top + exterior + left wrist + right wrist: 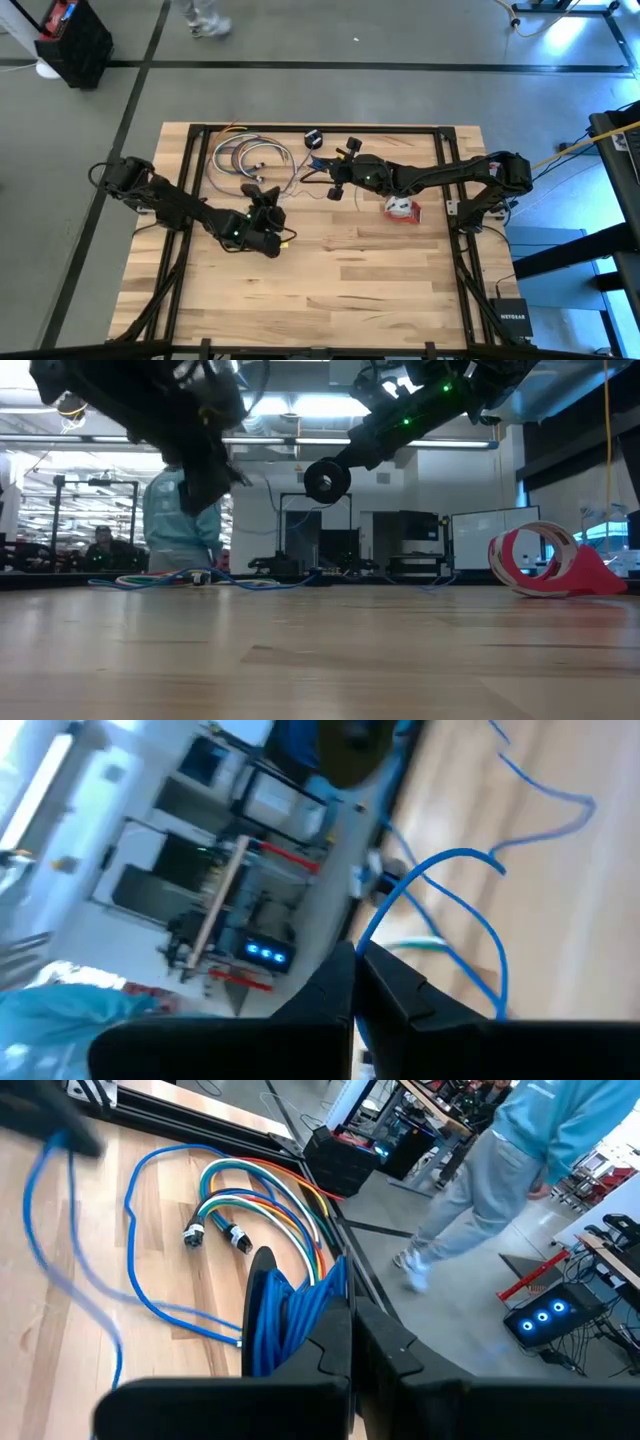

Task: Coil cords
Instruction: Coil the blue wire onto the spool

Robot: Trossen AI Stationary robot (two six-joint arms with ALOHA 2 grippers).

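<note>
Left claw [262, 192], nearest of the two, sits left of the tabletop's centre with its fingers pinched together on a strand of the thin blue cord [470, 910]; its wrist view shows that strand arching up from between the fingers. At about one o'clock from it, near the far rail, the right claw [336, 190] is likewise closed on the blue cord [285, 1310], where several turns are bunched against a black puck [327, 481] lifted off the wood. A separate bundle of coloured cables [245, 158] lies at eleven o'clock from the left claw, its plugs pointing inward. The red-and-white tape dispenser [402, 208] rests at four o'clock from the right claw.

Likely trouble: loose loops of blue cord trail across the coloured cables, so any pull could snag on their plugs or drag them along, and slack between both claws could slip off the gathered turns.

Near half of the tabletop [330, 290] is bare wood, offering room; the far rail stands close behind both cords. A person walks beyond it.
</note>
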